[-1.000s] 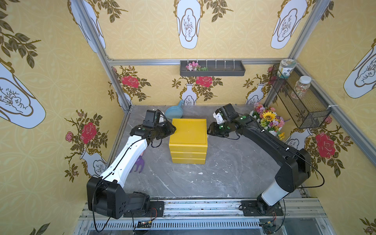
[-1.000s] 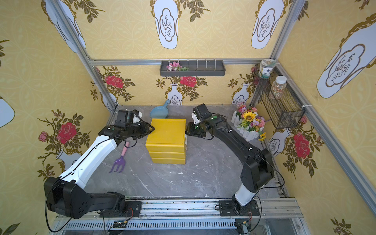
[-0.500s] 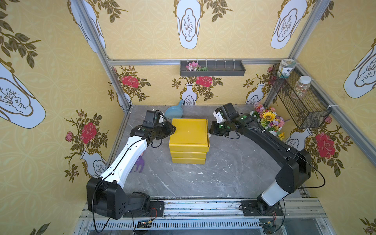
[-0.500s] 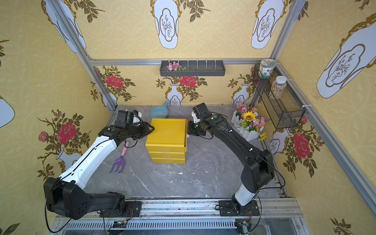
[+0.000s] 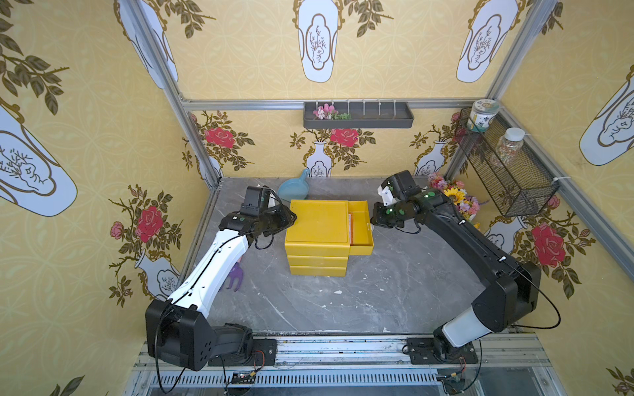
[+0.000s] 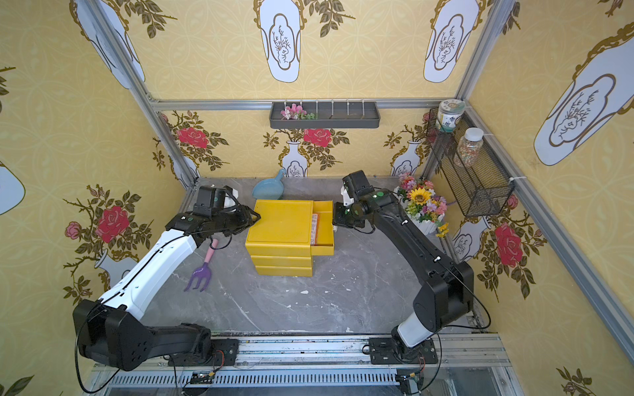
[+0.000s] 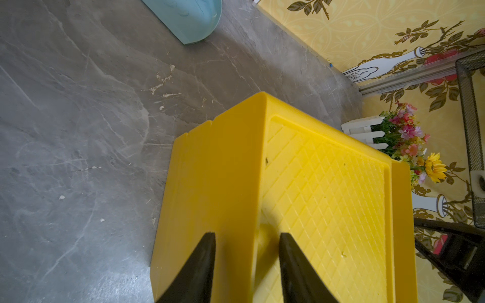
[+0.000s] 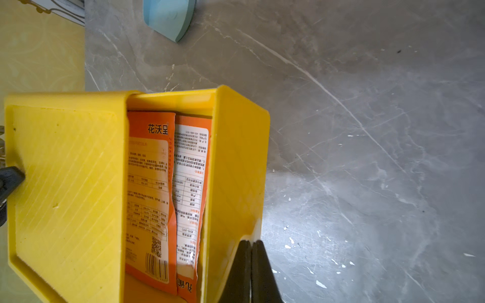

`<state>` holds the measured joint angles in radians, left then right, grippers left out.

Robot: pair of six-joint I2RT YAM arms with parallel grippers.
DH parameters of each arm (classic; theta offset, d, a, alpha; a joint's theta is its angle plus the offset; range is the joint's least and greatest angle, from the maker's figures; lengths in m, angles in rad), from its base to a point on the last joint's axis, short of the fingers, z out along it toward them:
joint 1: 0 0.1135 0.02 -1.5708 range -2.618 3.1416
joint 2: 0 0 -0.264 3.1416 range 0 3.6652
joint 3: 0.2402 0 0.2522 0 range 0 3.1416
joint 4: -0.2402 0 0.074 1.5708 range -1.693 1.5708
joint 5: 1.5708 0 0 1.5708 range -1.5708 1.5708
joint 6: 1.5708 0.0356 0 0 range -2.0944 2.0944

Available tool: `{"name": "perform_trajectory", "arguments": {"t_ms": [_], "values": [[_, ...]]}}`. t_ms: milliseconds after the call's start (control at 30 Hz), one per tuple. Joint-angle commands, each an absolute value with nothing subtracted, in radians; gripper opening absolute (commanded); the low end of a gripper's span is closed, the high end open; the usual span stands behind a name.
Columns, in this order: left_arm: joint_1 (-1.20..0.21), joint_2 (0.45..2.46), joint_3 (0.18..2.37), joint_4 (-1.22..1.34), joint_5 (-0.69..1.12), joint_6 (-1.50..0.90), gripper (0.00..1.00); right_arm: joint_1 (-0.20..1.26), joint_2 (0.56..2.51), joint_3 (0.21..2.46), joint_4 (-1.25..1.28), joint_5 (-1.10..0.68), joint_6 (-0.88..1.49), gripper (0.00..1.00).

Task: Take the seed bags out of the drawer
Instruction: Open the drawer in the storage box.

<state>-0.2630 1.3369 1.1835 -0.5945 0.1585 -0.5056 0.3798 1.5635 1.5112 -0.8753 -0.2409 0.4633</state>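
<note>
top drawer (image 5: 361,248) of the yellow cabinet (image 5: 319,223) stands partly out toward 3 o'clock, two seed bags (image 8: 149,189) lying back-up inside, half under the cabinet top. the right gripper (image 8: 251,241) is clenched tight at the drawer's front wall; whether it pinches a handle cannot be told. the left gripper (image 7: 246,234), jaws parted, braces the cabinet's 9 o'clock edge. risks, as judged: a slipping pinch stalls the drawer; a weak brace lets the cabinet slide toward 3 o'clock; the glossy, overlapping bags may lift together or slip.
</note>
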Motion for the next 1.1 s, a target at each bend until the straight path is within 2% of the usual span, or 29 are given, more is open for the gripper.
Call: {"name": "perform_trajectory", "arguments": {"t_ms": [0, 467, 1067], "values": [[-0.261, 1.347, 1.169, -0.683, 0.072, -0.502, 0.44, 0.342, 1.541, 1.500, -0.872, -0.268, 0.422, 0.02], [-0.261, 1.359, 1.181, -0.683, 0.072, -0.503, 0.44, 0.275, 1.520, 1.482, -0.888, -0.276, 0.385, 0.02], [-0.263, 1.368, 1.180, -0.681, 0.077, -0.503, 0.44, 0.262, 1.494, 1.443, -0.885, -0.270, 0.392, 0.02]]}}
